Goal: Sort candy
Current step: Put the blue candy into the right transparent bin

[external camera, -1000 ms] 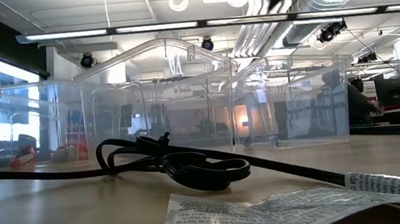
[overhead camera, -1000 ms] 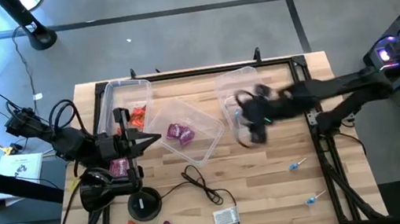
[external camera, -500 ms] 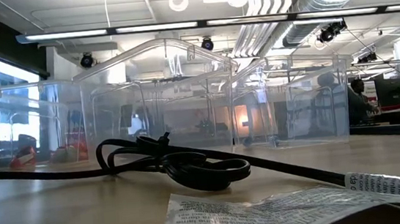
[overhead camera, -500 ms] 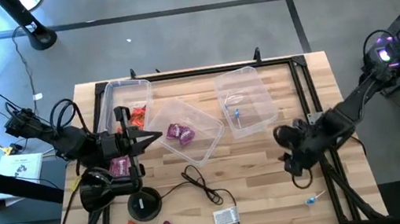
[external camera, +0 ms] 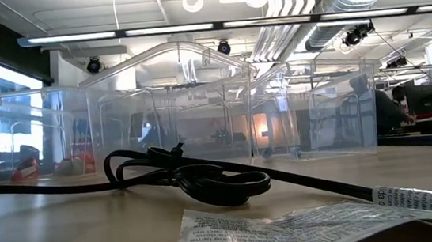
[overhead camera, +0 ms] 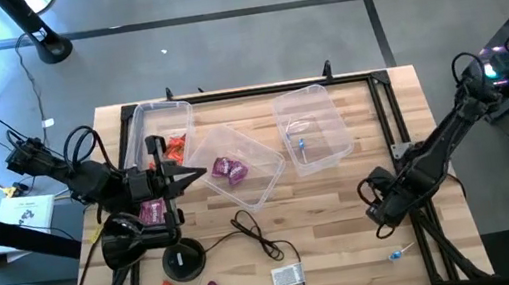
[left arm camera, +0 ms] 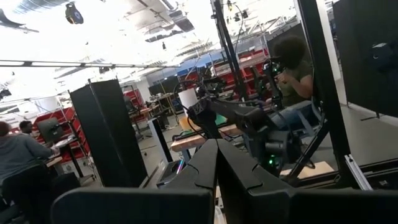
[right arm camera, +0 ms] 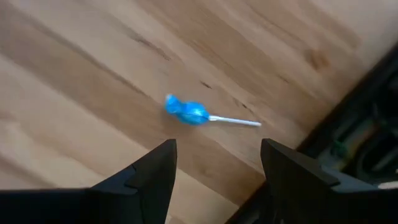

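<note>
Right pincer [right arm camera: 214, 171]: spread above blue candy [right arm camera: 186, 111], at bench [overhead camera: 336, 211] four o'clock.
Advice: descend straight, straddle wrapper.
Left pincer [overhead camera: 201, 175]: pressed together, waiting.

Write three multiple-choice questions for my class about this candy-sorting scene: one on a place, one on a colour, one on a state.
1. The right gripper is:
A inside a bin
B above a blue lollipop on the table
C off the table

2. The candy in the middle bin is:
A light blue
B green
C purple-magenta

3. The right gripper's fingers are:
A open
B shut on a sweet
C shut on nothing

Answers:
1 B, since the right wrist view shows the lollipop on bare wood ahead of it.
2 C, as seen in the high view.
3 A, because the fingers stand wide apart with nothing between them.
</note>
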Controlling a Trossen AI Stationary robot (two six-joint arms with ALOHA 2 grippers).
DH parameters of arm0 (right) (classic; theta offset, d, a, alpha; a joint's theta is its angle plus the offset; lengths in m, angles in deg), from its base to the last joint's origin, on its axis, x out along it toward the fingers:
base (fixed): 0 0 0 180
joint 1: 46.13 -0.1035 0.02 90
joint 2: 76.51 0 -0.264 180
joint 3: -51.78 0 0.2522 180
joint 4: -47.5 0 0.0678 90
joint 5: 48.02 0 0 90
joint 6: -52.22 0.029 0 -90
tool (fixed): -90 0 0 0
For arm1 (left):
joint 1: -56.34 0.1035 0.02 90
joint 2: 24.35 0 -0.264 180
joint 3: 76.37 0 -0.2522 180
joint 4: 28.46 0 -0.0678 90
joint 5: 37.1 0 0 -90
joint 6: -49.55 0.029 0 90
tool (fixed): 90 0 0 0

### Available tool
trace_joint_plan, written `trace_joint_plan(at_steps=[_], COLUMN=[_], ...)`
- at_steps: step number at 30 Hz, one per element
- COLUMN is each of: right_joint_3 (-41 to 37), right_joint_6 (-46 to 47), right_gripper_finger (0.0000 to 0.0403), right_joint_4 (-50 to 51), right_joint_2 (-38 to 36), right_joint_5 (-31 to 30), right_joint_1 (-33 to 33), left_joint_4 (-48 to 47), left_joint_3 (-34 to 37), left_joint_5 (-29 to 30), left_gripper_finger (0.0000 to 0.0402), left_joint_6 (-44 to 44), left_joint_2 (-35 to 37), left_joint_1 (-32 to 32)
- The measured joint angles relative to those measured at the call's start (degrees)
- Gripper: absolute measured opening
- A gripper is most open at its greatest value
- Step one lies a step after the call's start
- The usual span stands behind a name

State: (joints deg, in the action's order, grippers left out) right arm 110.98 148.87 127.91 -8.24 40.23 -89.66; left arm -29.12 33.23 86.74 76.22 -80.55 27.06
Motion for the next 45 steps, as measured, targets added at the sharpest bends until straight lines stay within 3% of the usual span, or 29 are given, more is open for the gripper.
trace_joint_plan(at_steps=[12,25,34,41,45], right_joint_3=[-10.5,-11.5,-11.5,-11.5,-11.5], right_joint_6=[8.9,11.0,-12.4,-30.2,-33.5], right_gripper_finger=[0.0227,0.0227,0.0227,0.0227,0.0227], right_joint_4=[-16.0,-19.1,-18.5,-18.1,-16.9], right_joint_2=[0.0,0.0,0.0,0.0,0.0], right_joint_5=[1.8,3.3,10.9,-1.1,1.1], right_joint_1=[0.0,-0.4,-0.4,0.1,0.6], left_joint_4=[-3.1,-5.7,-6.3,-6.3,-7.0], left_joint_3=[0.0,0.0,0.0,0.0,0.0], left_joint_5=[0.0,0.0,0.0,0.0,0.0], left_gripper_finger=[0.0000,0.0000,0.0000,0.0000,0.0000], left_joint_6=[-1.7,-3.2,-3.6,-3.9,-4.1], left_joint_2=[0.0,0.0,0.0,0.0,0.0], left_joint_1=[0.0,0.0,0.2,0.8,0.9])
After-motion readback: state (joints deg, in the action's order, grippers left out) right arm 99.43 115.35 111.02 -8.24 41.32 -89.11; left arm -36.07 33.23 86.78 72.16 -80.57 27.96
